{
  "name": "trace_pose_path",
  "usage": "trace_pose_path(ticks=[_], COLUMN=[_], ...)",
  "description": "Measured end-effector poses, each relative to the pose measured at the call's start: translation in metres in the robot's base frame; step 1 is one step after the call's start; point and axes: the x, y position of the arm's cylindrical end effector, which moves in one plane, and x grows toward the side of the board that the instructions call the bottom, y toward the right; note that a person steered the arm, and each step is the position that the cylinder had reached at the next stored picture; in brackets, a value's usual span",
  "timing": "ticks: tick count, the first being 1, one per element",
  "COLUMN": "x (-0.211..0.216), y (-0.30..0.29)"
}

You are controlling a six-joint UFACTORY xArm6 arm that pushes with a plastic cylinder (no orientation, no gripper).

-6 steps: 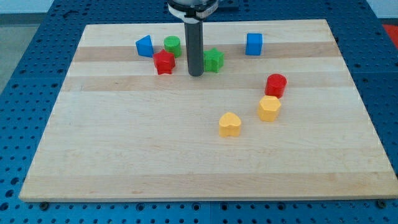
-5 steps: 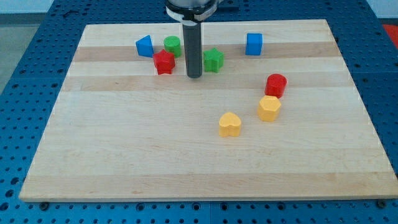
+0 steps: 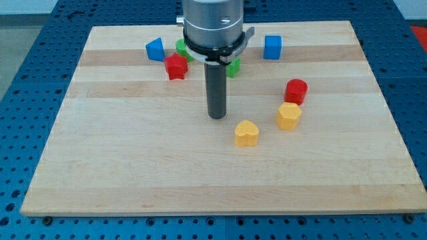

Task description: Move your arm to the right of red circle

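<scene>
near board centre, slightly toward the view's top, my tip [image 3: 217,117] sits on the wooden board [image 3: 133,167], touching no block. end effector is a bare dark rod, no jaws, holding nothing. red circle [image 3: 295,91] is well off to the view's right of the tip and a bit higher, so the tip is on its left side. yellow hexagon block [image 3: 289,115] sits just below the red circle, touching or almost. yellow heart block [image 3: 247,133] is near the tip, down and to the view's right. along the view's top: blue block, roughly triangular [image 3: 155,49], red star-like block [image 3: 176,67] just below-right of it, blue cube [image 3: 272,47] on the right. two green blocks are partly hidden behind the arm body: one [image 3: 180,47] at its left edge, one [image 3: 234,65] at its right edge; shapes can't be made out.
</scene>
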Motion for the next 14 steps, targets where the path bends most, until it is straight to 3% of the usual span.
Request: trace_pose_path(ticks=[2,5,6,8,11,12,14], x=[0.0,-0.001,-0.005,0.004,0.083,0.099,0.098], y=[0.006,0.067,0.059,-0.052,-0.038,-0.005,0.138])
